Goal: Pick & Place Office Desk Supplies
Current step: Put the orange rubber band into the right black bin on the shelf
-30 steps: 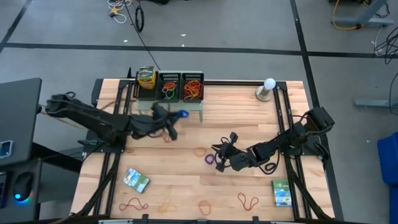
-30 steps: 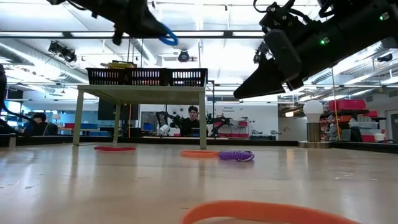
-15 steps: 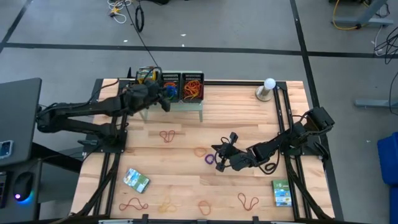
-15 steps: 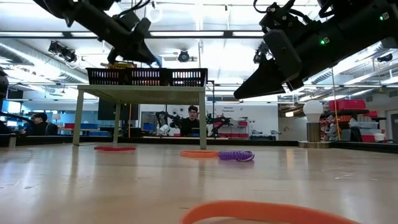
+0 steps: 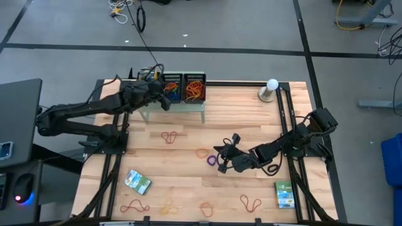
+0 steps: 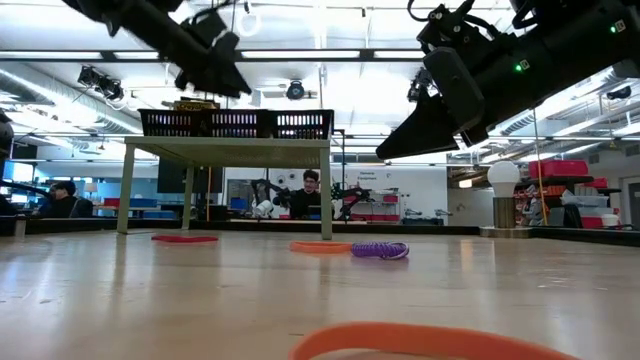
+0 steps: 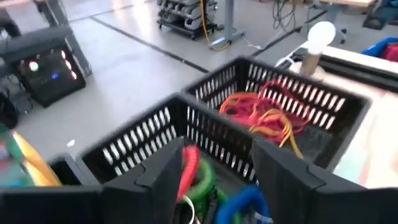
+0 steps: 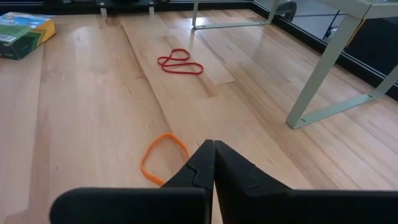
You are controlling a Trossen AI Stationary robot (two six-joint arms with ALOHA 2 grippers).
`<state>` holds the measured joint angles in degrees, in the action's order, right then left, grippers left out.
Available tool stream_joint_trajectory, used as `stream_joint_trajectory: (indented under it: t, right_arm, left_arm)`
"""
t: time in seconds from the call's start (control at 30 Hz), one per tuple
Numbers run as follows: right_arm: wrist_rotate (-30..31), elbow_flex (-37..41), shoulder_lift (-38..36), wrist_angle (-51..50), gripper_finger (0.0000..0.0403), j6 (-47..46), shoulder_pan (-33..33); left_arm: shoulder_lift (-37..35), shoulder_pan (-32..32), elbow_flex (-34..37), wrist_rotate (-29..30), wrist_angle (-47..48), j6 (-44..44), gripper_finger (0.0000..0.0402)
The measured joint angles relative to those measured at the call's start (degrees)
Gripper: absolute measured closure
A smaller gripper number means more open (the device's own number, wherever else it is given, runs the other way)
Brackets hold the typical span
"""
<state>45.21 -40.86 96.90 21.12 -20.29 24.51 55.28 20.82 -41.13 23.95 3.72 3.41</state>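
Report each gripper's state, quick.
Left gripper: open, over the middle mesh tray, holding nothing.
Right gripper: shut, empty, above the table.

Even bright overhead light; ceiling strips (image 6: 330, 55) glare in low view. Left wrist view motion-blurred throughout. Low view: foreground orange band (image 6: 420, 342) out of focus. Soft shadows on bench (image 5: 251, 122).

A wooden tabletop (image 6: 150, 300) fills the lower half of the frame. At centre, an orange band (image 6: 320, 246) touches a purple coiled band (image 6: 380, 250); a red band (image 6: 184, 238) lies at left, and another orange loop (image 6: 420, 342) sits blurred at the bottom edge. Black mesh trays (image 6: 236, 123) top a pale shelf (image 6: 228, 146). The left gripper (image 6: 212, 62) hangs at upper left above the trays, the right gripper (image 6: 435, 122) at upper right.
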Motion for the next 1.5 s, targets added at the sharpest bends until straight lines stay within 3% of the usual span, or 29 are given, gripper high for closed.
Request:
stream_joint_trajectory:
  t: [0.13,0.33,0.5,0.7,0.83,0.93,1.17,1.5]
  right_arm:
    - [0.0,0.0,0.0,0.0,0.0391,0.0,0.0]
    - [0.0,0.0,0.0,0.0,0.0391,0.0,0.0]
    - [-0.2,0.0,0.0,0.2,0.0391,-0.4,-0.9]
    - [-1.9,0.0,0.0,0.6,0.0391,-1.9,-3.3]
    - [-6.5,0.0,0.0,0.8,0.0391,-1.9,-4.7]
    - [-8.6,0.0,0.0,0.7,0.0387,-2.0,-5.3]
    - [-10.2,0.0,0.0,0.1,0.0331,-2.1,-5.4]
    - [-13.8,-1.1,0.0,-8.9,0.0250,-11.0,-4.7]
  left_arm:
    - [-1.0,-4.1,-2.5,0.0,2.4,-2.1,0.0211]
    - [-0.9,-17.3,1.9,-0.2,-1.7,-8.6,0.0284]
    - [0.0,-28.9,11.6,-0.7,-18.9,-6.8,0.0339]
    - [5.1,-38.0,23.7,1.8,-45.6,-4.2,0.0370]
    - [11.7,-40.6,27.7,7.4,-56.6,-1.4,0.0374]
    - [17.4,-41.5,27.9,8.3,-60.7,-0.1,0.0374]
    - [29.3,-41.0,25.0,9.6,-65.7,2.0,0.0374]
    - [34.1,-41.1,23.2,11.0,-69.3,1.6,0.0374]
